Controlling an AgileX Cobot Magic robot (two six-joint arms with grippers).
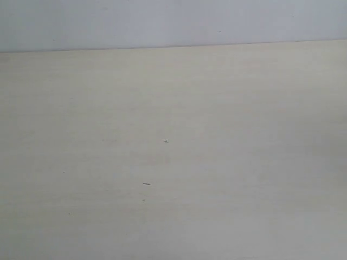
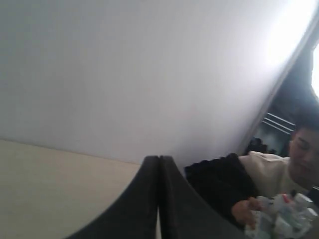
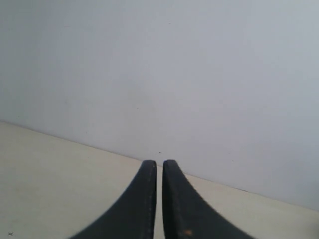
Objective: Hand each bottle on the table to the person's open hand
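Table [image 1: 173,162], a broad, flat, matte surface of pale cream-beige, fills most of the exterior view. Behind its far edge stands a plain pale grey-white wall [image 1: 173,21].

A person in a cream top [image 2: 279,174] shows only in the left wrist view, beyond the table's edge, face blurred. The person's bare, light-skinned hand [image 2: 244,211], coming out of a black sleeve [image 2: 219,184], is against a cluster of small clear plastic bottles [image 2: 284,214] with white caps. They are too blurred to count.

The black left gripper [image 2: 159,160] has its two curved fingers pressed together, holding nothing. The black right gripper [image 3: 159,167] is almost as narrow, with only a thin pale slit between its fingers, and also holds nothing.

Two tiny dark specks [image 1: 146,183] [image 1: 166,141] mark the middle of the table.
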